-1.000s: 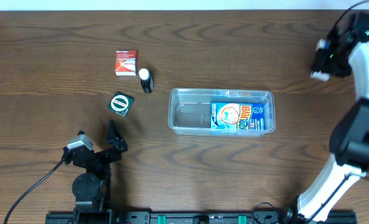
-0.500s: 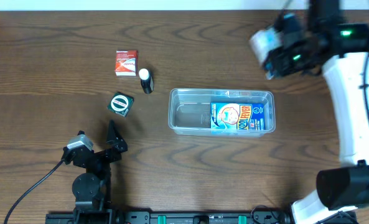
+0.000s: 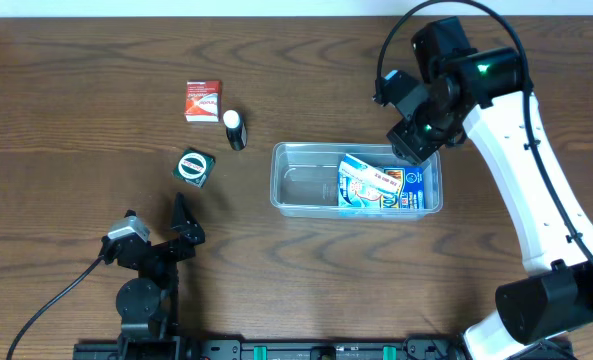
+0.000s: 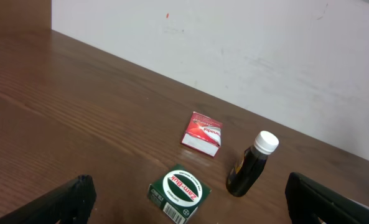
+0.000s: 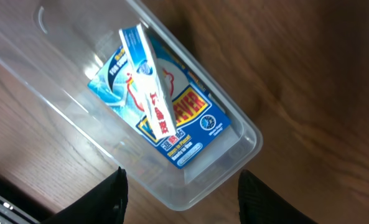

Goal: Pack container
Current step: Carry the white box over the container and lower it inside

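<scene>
The container [image 3: 301, 185] is a clear shallow tub at mid-table; it also shows in the right wrist view [image 5: 234, 124]. A blue box [image 3: 406, 190] lies flat in its right half. A slim white-and-blue box [image 3: 368, 176] lies tilted on top of it; it also shows in the right wrist view [image 5: 148, 87], over the blue box [image 5: 196, 127]. My right gripper [image 3: 414, 140] hangs open and empty above the tub's right rear; in the right wrist view [image 5: 183, 200] its jaws stand about half open. My left gripper [image 3: 184, 225] rests open at the front left.
A green Zam-Buk box [image 3: 194, 166] [image 4: 179, 191], a dark bottle with a white cap [image 3: 235, 129] [image 4: 249, 165] and a red box [image 3: 203, 101] [image 4: 202, 133] stand left of the tub. A white wall runs along the table's far edge.
My right arm swung in from the far right to above the tub. The slim white-and-blue box it carried now lies in the tub on the blue box. The left arm has not moved.
</scene>
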